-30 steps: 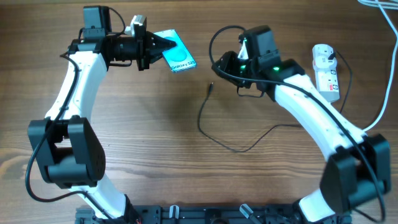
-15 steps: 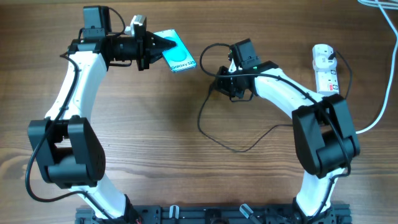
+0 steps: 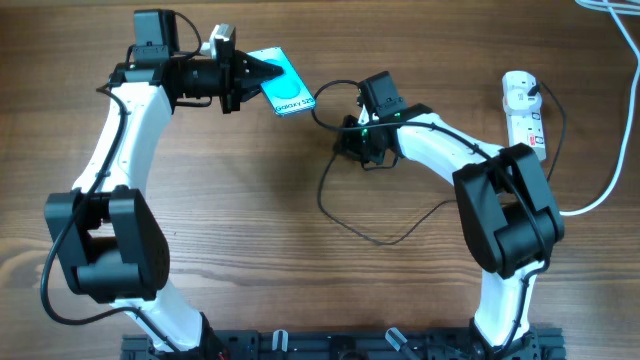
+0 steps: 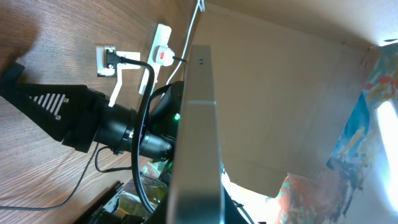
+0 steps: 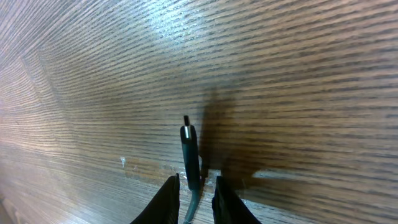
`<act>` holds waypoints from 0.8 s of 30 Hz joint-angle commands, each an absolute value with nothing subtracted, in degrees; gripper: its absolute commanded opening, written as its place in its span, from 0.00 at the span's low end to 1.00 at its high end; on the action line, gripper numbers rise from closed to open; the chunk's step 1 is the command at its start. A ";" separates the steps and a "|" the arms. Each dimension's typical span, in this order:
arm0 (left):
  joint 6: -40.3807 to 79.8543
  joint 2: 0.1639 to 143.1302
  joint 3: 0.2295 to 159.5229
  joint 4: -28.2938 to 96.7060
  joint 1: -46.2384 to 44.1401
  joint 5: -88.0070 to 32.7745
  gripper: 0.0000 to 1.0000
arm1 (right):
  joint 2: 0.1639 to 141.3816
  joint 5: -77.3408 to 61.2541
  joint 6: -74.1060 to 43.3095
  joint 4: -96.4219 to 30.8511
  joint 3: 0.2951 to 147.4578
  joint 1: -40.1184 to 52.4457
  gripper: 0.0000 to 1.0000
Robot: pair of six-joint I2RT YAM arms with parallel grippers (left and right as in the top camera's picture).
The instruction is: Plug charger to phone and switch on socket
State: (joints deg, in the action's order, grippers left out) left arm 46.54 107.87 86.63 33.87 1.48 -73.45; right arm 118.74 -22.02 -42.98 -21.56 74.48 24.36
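Observation:
The phone point(image 3: 288, 88) is a turquoise-screened slab held off the table at the back left, with my left gripper point(image 3: 262, 78) shut on its left end. In the left wrist view it shows edge-on as a grey bar point(image 4: 196, 124). The charger point(image 3: 370, 235) is a thin black cable looping over the wood. Its connector tip point(image 5: 188, 146) lies on the table and points away. My right gripper point(image 3: 350, 140) is down over it. Its jaws point(image 5: 196, 183) stand narrowly either side of the cable, with thin gaps showing. The white socket point(image 3: 525, 115) lies at the far right.
A thick white power lead point(image 3: 612, 20) runs along the right edge of the table toward the socket. The charger's plug end sits in the socket point(image 4: 158, 50). The right arm's own black cable arches above its wrist.
The right arm has swung left and down to the connector tip, and its jaws have narrowed around the cable. The left arm and the phone have not moved.

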 commanded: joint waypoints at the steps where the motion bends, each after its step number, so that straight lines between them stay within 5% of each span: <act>1: 45.21 106.17 87.33 33.50 1.72 -75.85 0.04 | 119.81 -20.86 -42.54 -21.32 75.35 25.41 0.20; 24: 45.17 106.17 87.33 33.47 1.72 -76.05 0.04 | 119.81 -17.10 -43.64 -19.88 75.31 26.09 0.20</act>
